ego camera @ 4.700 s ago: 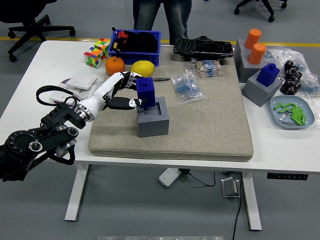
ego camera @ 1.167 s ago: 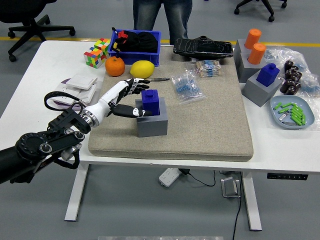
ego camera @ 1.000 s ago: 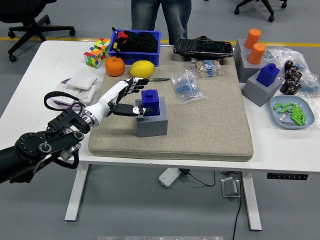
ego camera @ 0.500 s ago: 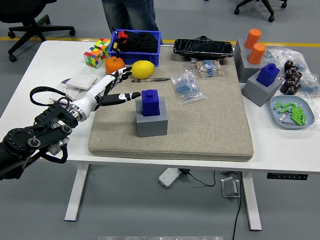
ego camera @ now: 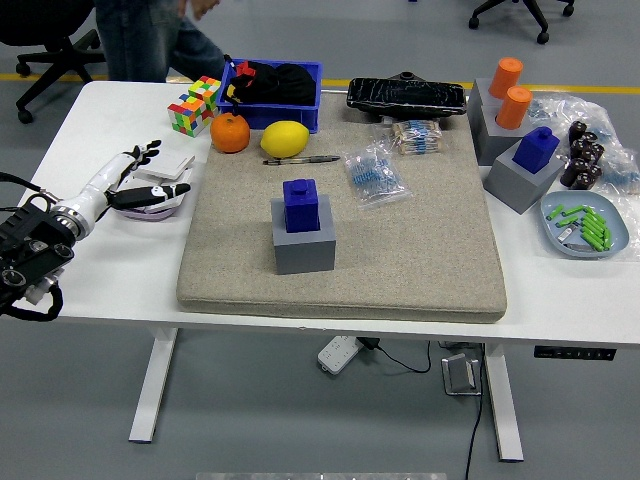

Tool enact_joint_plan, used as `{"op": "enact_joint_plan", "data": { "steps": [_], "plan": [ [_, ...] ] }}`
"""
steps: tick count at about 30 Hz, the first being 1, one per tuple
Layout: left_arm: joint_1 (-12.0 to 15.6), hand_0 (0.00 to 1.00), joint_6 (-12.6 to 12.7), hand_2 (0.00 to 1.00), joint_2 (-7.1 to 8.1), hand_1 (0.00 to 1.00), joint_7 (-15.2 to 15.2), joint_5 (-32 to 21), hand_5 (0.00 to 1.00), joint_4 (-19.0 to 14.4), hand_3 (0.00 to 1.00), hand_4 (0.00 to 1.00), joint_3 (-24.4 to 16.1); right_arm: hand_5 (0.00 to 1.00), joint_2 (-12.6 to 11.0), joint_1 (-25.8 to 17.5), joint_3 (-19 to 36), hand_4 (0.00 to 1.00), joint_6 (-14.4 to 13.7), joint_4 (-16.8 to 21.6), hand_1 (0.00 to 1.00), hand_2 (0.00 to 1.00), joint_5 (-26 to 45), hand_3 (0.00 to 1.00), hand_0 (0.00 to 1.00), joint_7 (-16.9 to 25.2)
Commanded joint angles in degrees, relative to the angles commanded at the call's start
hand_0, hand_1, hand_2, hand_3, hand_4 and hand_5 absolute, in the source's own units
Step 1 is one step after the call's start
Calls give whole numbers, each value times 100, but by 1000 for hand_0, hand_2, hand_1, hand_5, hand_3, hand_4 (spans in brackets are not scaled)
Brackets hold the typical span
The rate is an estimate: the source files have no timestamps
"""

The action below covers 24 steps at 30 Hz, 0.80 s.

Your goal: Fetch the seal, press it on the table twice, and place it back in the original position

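Left hand (ego camera: 130,180) out at the left edge of the worktop (ego camera: 90,130), fingers spread and relaxed, gripping nothing, hovering over the white pads (ego camera: 165,163) beside the beige mat (ego camera: 400,250). Well apart from the blue seal (ego camera: 300,204), which stands upright in its grey holder (ego camera: 303,245) on the left-centre of the mat. At the mat's far left corner: an orange (ego camera: 230,132), a lemon (ego camera: 285,139) and a pen (ego camera: 302,159) lying near them. Further back, a colour cube (ego camera: 193,105) and a blue bin (ego camera: 272,90) with dark items inside. Bag of small blue parts (ego camera: 374,172) right of the seal. Over on the right, a second blue seal (ego camera: 540,147) in a grey block, two orange ones (ego camera: 510,92) behind it, and a tray (ego camera: 560,212) of green pieces. Person (ego camera: 150,40) at the far left corner. Right arm nowhere in shot.
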Motion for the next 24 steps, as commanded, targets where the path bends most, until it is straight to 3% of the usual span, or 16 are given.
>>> {"op": "enact_joint_plan", "data": {
  "steps": [3,8,9,24],
  "plan": [
    [12,955,5,998,36,998,32,-310,308,339,996,979,119,513,8,-3,-9,717,5,-5,684,652,2,618,735,-1],
    [31,955,55,998,83,998,39,-473,308,558,996,979,123,513,5,-7,-27,717,6,-10,684,652,3,618,735,-2],
    [40,942,67,984,93,984,44,-489,310,588,973,935,126,514,1,-5,-31,717,3,-7,684,652,5,617,733,0],
    [60,934,186,978,179,971,57,-722,337,669,962,900,-136,513,-29,14,-66,717,3,-25,683,652,10,618,735,-14]
  ]
}}
